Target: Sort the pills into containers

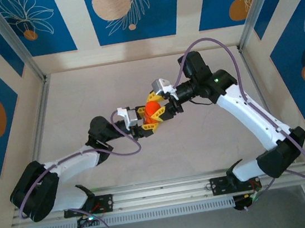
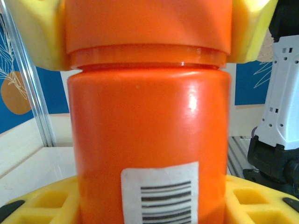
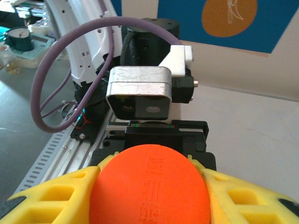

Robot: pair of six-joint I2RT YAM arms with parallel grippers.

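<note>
An orange cylindrical plastic bottle [image 1: 152, 112] hangs above the pale tabletop [image 1: 82, 95]. The left gripper [image 2: 149, 205] is clamped round its labelled body, and the right gripper [image 1: 161, 104] is clamped on the orange cap [image 3: 148, 186] at its top. The pills, I'd guess, are sealed inside it. If the cap twists harder than the lower grip holds, the bottle could spin, slip and scatter them.

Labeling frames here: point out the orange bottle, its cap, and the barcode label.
orange bottle [image 2: 149, 121]: left wrist view, body front.
cap [image 3: 149, 186]: right wrist view, embossed top.
barcode label [image 2: 161, 193]: left wrist view, label's middle.
</note>
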